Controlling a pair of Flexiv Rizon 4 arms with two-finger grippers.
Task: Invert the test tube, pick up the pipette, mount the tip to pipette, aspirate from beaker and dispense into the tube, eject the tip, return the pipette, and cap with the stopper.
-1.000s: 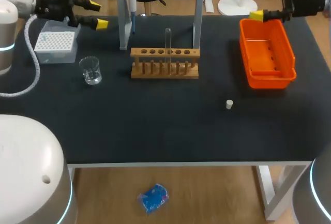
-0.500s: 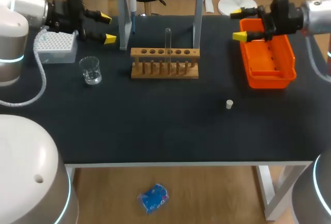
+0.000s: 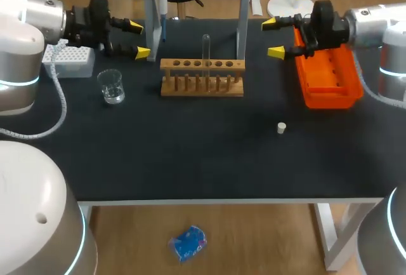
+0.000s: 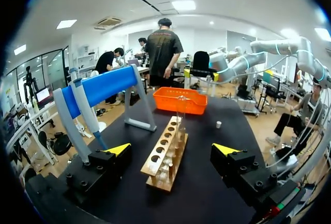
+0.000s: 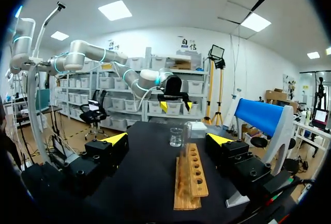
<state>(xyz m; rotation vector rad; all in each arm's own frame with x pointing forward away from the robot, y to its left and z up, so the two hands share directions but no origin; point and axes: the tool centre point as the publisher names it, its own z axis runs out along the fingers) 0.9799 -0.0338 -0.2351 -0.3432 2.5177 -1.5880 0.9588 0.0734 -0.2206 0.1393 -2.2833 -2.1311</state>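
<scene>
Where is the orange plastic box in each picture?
Head view: the orange plastic box sits right of the wooden test tube rack.
Left wrist view: it sits beyond the rack's far end.
Right wrist view: not in it.
Shared landmark: the rack, in all three.

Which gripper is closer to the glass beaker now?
Left. The left gripper hovers just behind the beaker; the right gripper is far off, past the wooden rack, by the orange bin.
</scene>
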